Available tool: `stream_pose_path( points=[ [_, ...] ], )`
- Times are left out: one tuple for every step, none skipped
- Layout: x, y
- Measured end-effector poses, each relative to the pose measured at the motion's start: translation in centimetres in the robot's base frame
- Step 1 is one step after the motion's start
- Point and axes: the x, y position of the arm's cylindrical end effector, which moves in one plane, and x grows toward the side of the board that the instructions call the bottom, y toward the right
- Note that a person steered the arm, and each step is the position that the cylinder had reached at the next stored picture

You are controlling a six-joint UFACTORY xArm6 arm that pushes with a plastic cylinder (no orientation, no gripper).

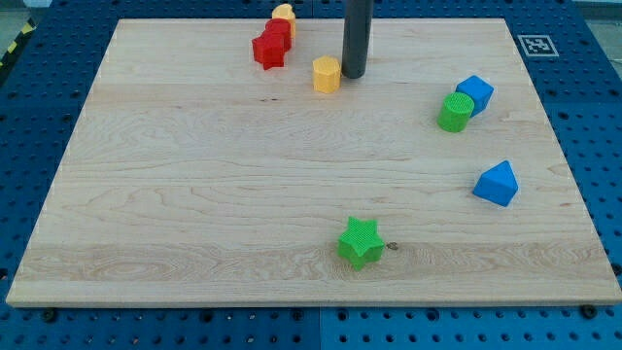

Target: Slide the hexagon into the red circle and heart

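A yellow hexagon block [327, 74] lies near the view's top, middle. My tip [354, 74] stands just to its right, almost touching it. To the hexagon's upper left lies a cluster of three blocks: a red star-like block [268, 51] at the front, a red circle block [278, 33] behind it, and a yellow heart block [284, 15] at the very top edge. The three touch one another. A small gap separates the hexagon from the cluster.
A green cylinder [454, 112] touches a blue block [475, 93] at the view's right. A blue triangular block [497, 184] lies lower right. A green star [361, 242] lies near the bottom middle. The wooden board [194, 194] rests on a blue pegboard.
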Motion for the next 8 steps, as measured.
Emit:
stream_pose_path(
  points=[
    [4.8,0.6],
    [5.8,-1.5],
    [1.8,-3.6],
    [-2.9,-4.4],
    [-3.2,-4.3],
    [-2.3,-4.1],
    [-3.7,-5.0],
    [-5.9,-6.5]
  ],
)
